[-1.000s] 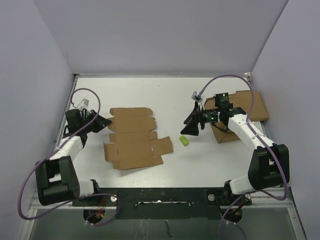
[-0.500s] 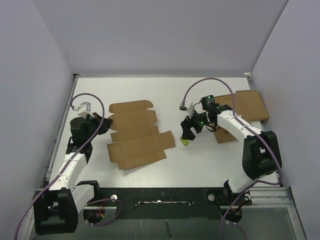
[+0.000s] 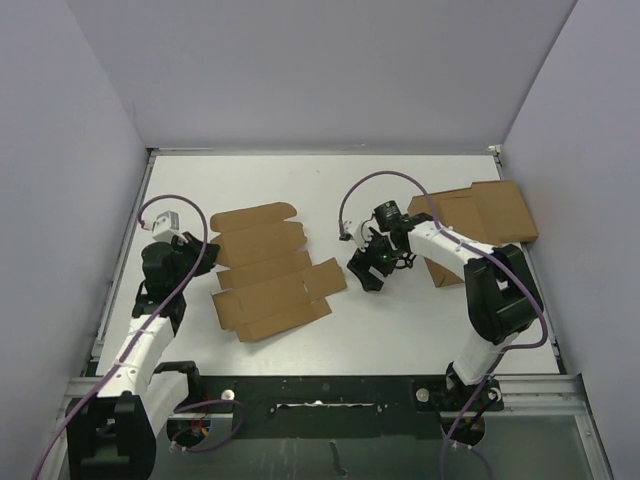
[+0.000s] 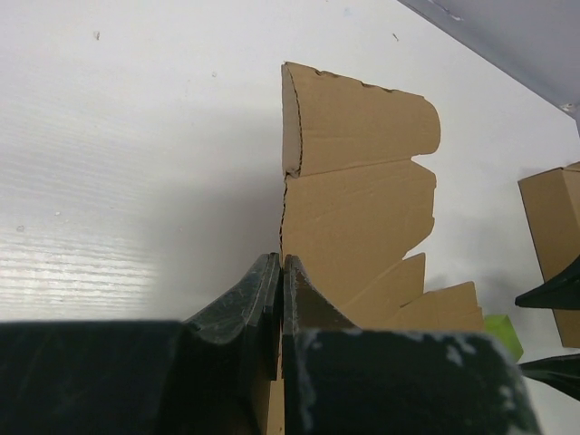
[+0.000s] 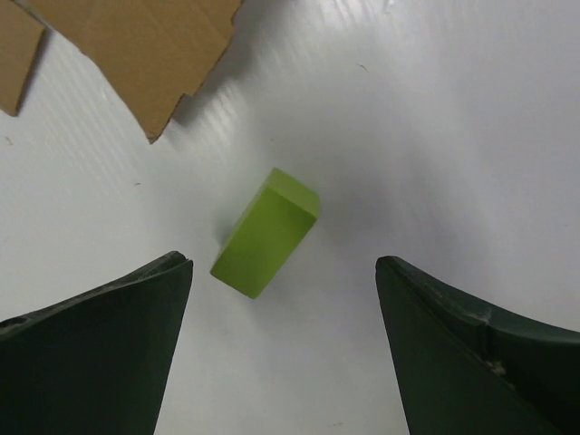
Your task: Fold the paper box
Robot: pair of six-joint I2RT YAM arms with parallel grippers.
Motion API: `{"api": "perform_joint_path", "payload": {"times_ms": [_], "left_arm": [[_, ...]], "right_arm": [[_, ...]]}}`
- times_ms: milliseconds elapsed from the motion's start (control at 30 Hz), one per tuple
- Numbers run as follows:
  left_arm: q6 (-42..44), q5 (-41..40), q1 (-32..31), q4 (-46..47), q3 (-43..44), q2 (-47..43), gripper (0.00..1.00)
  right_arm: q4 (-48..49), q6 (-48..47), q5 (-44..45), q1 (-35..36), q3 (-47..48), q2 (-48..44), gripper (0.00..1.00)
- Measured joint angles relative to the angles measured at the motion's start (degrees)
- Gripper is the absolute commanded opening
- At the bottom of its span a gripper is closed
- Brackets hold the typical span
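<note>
Unfolded box (image 3: 265, 275) lies on the desk (image 3: 400, 185).
Left fingers (image 4: 236, 308) clenched at its edge; right fingers (image 5: 91, 344) released wide, straddling a green block (image 5: 265, 233) just beside it.

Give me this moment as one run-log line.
left gripper: shut on paper box edge | right gripper: open, over green block | paper box: unfolded sheet

White arms (image 3: 140, 335), black hands (image 3: 365, 277), looping purple cables (image 3: 165, 205).

Green block (image 5: 265, 234) amid wide right pincer (image 5: 283, 265)
</note>
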Motion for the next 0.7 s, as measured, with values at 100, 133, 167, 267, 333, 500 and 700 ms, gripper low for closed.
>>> {"api": "perform_joint_path", "payload": {"times_ms": [100, 133, 167, 267, 333, 500, 700], "left_arm": [[0.1, 0.0, -0.7, 0.0, 0.0, 0.0, 0.0], [0.1, -0.1, -1.0, 0.0, 0.0, 0.0, 0.0], [0.1, 0.0, -1.2, 0.0, -0.1, 0.0, 0.0], [0.2, 0.0, -1.8, 0.0, -0.3, 0.0, 0.0], [0.2, 0.0, -2.2, 0.2, -0.5, 0.0, 0.0], [0.2, 0.2, -3.3, 1.1, -0.8, 0.0, 0.0], [0.2, 0.2, -6.3, 4.5, -0.9, 2.2, 0.0]], "right_arm": [[0.5, 0.8, 2.8, 0.0, 0.1, 0.0, 0.8], [0.8, 1.2, 3.7, -0.2, 0.1, 0.0, 0.8], [1.0, 1.5, 4.4, -0.2, 0.1, 0.0, 0.78], [1.3, 2.5, 5.5, -0.9, 0.1, 0.0, 0.75], [1.5, 3.1, 5.9, -1.9, 0.1, 0.0, 0.73], [2.0, 4.0, 6.8, -5.4, 0.1, 0.0, 0.72], [2.0, 4.1, 5.0, -8.8, 0.1, -0.6, 0.72]]}}
